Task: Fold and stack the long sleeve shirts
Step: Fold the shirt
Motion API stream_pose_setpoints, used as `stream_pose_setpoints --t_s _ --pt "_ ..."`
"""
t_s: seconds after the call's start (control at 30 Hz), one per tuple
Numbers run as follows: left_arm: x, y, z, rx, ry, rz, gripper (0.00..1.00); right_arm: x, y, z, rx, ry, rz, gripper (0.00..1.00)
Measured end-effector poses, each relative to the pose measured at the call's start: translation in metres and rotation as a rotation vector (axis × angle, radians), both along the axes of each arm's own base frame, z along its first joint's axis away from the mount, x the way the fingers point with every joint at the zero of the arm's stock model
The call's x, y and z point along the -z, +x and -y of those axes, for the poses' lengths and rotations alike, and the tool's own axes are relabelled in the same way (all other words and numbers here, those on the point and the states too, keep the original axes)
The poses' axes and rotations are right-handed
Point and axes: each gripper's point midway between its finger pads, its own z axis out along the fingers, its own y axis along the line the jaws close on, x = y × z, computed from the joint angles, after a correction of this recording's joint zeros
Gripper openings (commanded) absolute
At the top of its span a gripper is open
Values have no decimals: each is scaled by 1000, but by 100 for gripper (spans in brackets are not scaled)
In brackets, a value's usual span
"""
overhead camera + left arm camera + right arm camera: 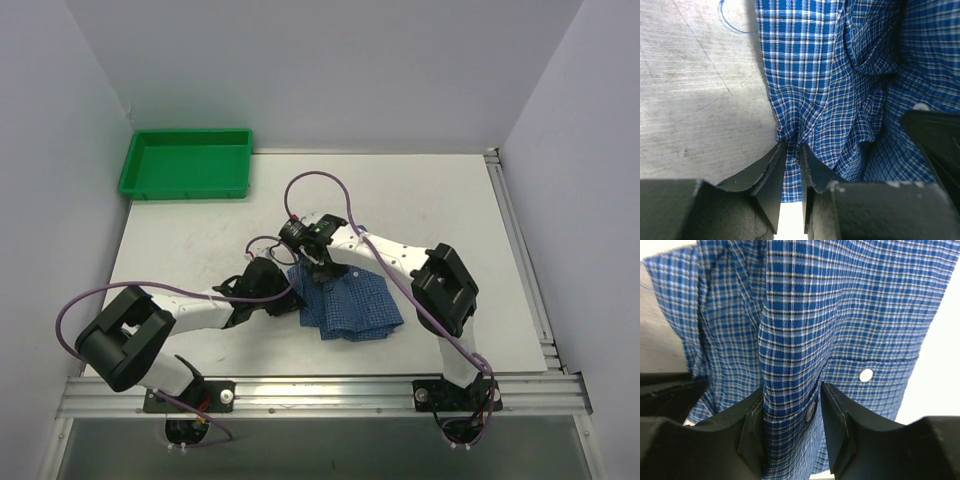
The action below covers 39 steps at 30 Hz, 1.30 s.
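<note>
Top external: green tray (185, 192) well apart from shirt (350, 305); left tool (792, 145) clamps shirt, right tool (791, 388): cannot tell

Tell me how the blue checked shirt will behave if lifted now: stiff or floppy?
Likely floppy: the shirt puckers into creases where the left gripper pinches it. Probably light, thin cloth, so unheld parts would sag. Pushed, it would likely bunch, as its rumpled folds suggest.

White table (450, 210) with folded blue checked shirt (350, 305) and green tray (185, 190)
</note>
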Motion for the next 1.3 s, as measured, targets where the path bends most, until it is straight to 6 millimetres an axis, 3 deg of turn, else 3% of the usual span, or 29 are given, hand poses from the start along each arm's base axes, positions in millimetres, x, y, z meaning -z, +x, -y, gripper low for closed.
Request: stream_pose_setpoints --t_s 0.13,0.23,0.37,0.47,0.63,0.77,0.83,0.93,1.03,1.13,1.2,1.3 --pt "0 0 0 -10 -9 -5 28 3 4 -6 14 41 3 36" --pt "1 0 0 -13 -14 -5 28 3 7 -11 26 71 4 24" --pt "1 0 0 -16 -17 -4 28 4 7 -15 31 100 -7 24" --pt "1 0 0 -15 -18 -3 28 4 8 -19 33 127 -18 29" --pt "0 0 0 -16 -19 -3 29 4 7 -30 36 179 -30 52" --pt "-3 -2 -1 -16 -17 -1 38 2 6 -36 35 213 -40 60" --pt "-6 -4 -5 -17 -2 2 54 -6 6 -37 36 239 -38 64" --pt "-17 -6 -15 -31 20 22 79 -38 8 -36 37 317 3 66" --pt "-33 -7 -27 -54 42 51 90 -71 12 -22 60 400 59 66" --pt "-55 -3 -33 -73 51 87 90 -97 11 9 113 492 112 63" --pt "-69 -2 -32 -70 40 110 88 -101 6 34 160 543 121 61" --pt "-82 -5 -24 -45 21 128 83 -85 -5 62 219 579 93 59"
